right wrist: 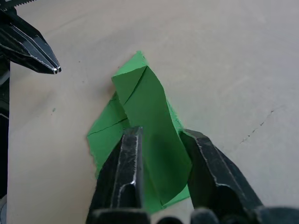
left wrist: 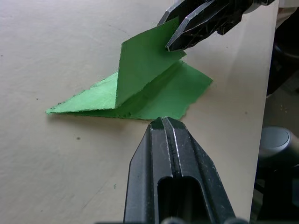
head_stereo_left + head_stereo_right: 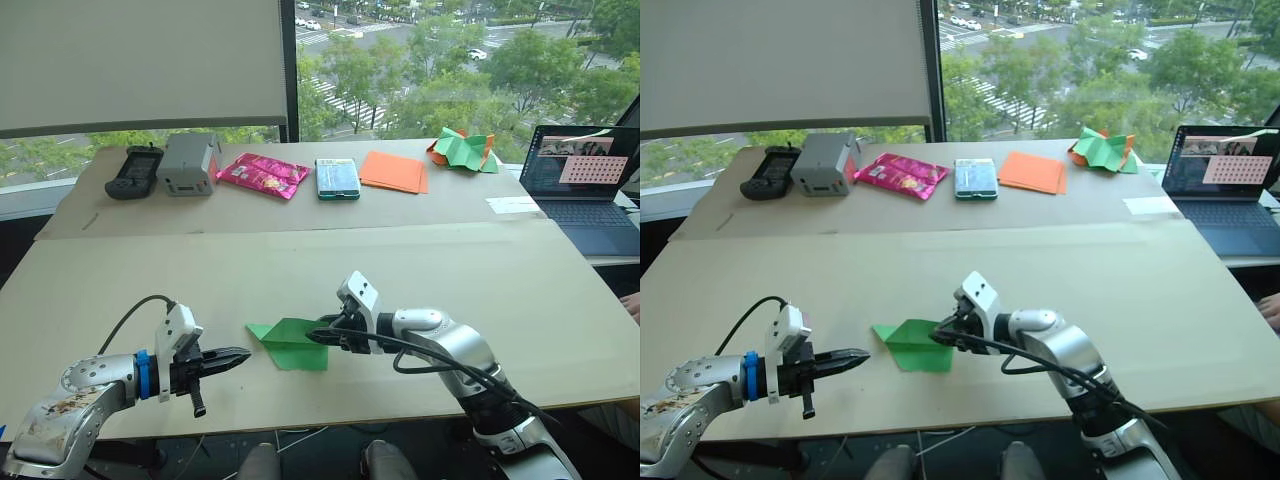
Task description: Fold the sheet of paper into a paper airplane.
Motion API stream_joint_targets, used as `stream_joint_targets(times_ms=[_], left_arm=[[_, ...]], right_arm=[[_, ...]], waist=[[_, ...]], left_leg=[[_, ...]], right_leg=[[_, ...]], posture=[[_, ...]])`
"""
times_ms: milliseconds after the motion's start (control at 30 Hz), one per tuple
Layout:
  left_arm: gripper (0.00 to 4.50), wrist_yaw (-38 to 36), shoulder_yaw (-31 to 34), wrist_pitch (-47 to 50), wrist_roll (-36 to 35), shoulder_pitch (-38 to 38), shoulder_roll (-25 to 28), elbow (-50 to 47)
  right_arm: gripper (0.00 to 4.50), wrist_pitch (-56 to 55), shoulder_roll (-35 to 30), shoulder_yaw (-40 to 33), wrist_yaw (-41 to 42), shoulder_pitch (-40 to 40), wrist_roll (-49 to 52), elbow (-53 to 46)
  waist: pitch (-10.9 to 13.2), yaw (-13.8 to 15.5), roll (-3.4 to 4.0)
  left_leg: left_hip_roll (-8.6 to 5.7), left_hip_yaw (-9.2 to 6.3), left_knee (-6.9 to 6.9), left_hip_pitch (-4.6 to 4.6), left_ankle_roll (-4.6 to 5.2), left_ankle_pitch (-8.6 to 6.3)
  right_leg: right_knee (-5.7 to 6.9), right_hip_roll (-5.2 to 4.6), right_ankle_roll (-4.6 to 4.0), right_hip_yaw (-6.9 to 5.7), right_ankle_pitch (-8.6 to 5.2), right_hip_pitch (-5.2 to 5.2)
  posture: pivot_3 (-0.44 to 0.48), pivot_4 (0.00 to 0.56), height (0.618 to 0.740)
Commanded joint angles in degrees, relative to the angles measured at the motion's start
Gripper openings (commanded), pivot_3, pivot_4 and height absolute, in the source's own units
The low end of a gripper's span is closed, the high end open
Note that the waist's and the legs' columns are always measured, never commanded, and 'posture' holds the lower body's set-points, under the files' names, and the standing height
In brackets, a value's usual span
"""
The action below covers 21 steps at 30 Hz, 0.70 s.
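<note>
The sheet of paper (image 3: 290,345) is bright green, folded into a pointed wedge, and lies on the tan table near the front edge with its tip toward my left. One flap (image 2: 140,70) stands upright along the middle crease. My right gripper (image 3: 318,338) is at the wedge's wide end, with its fingers (image 1: 131,154) closing on either side of the raised flap. My left gripper (image 3: 240,356) is shut and empty. It hovers low just to the left of the paper's tip and points at it without touching.
Along the back of the table lie a black controller (image 3: 133,172), a grey box (image 3: 188,163), a pink snack bag (image 3: 262,174), a teal pack (image 3: 337,178), flat orange sheets (image 3: 394,171) and a crumpled green-and-orange heap (image 3: 463,149). A laptop (image 3: 585,185) stands at the right.
</note>
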Motion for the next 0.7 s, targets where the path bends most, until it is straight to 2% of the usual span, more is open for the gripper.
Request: stream_joint_targets(times_ms=[33,167,367,533,700], left_arm=[[0.00,0.7,1.4,0.4,-1.4,-0.2,0.2,-2.2],[0.00,2.3,2.1,1.4,-2.9,-1.4,-0.7,-1.6],[0.00,4.7,4.1,3.5,-6.3,-5.3,-2.8,0.5],[0.00,4.7,3.3,3.4,-6.2,-7.4,-3.5,2.5],[0.00,3.8,2.5,3.4,-6.0,-9.6,-3.1,3.8]], right_arm=[[0.04,-1.8,0.1,-0.8,0.7,-0.1,0.9,-1.4],[0.04,-4.6,-0.4,-0.8,0.9,0.2,0.4,-4.0],[0.04,-22.3,-4.7,0.2,-3.3,-4.5,-11.7,-11.8],[0.04,-48.3,-10.9,7.6,-12.5,-10.3,-37.1,-9.5],[0.04,-65.2,-14.8,13.5,-20.9,-8.1,-53.7,-4.4]], waist=[[0.0,0.0,-0.01],[0.0,0.0,-0.01],[0.0,0.0,0.00],[0.0,-0.1,0.00],[-0.1,0.1,-0.14]], left_leg=[[0.00,0.00,0.00,0.00,0.00,0.00],[0.00,0.00,0.00,0.01,0.01,0.01],[-0.01,0.00,0.05,0.01,0.05,0.03],[-0.02,-0.01,0.03,0.10,0.04,0.03],[-0.01,0.00,0.02,0.13,0.37,0.26]], right_leg=[[0.00,0.00,0.00,0.00,0.00,0.00],[0.02,0.02,0.01,0.00,0.01,0.01],[0.01,0.01,0.03,0.00,0.02,0.05],[0.00,0.04,0.03,0.01,0.02,0.04],[0.03,0.05,0.04,0.03,0.03,0.13]], posture=[[0.000,0.150,0.706],[0.000,0.150,0.706],[0.000,0.150,0.706],[0.000,0.150,0.706],[0.000,0.150,0.706]])
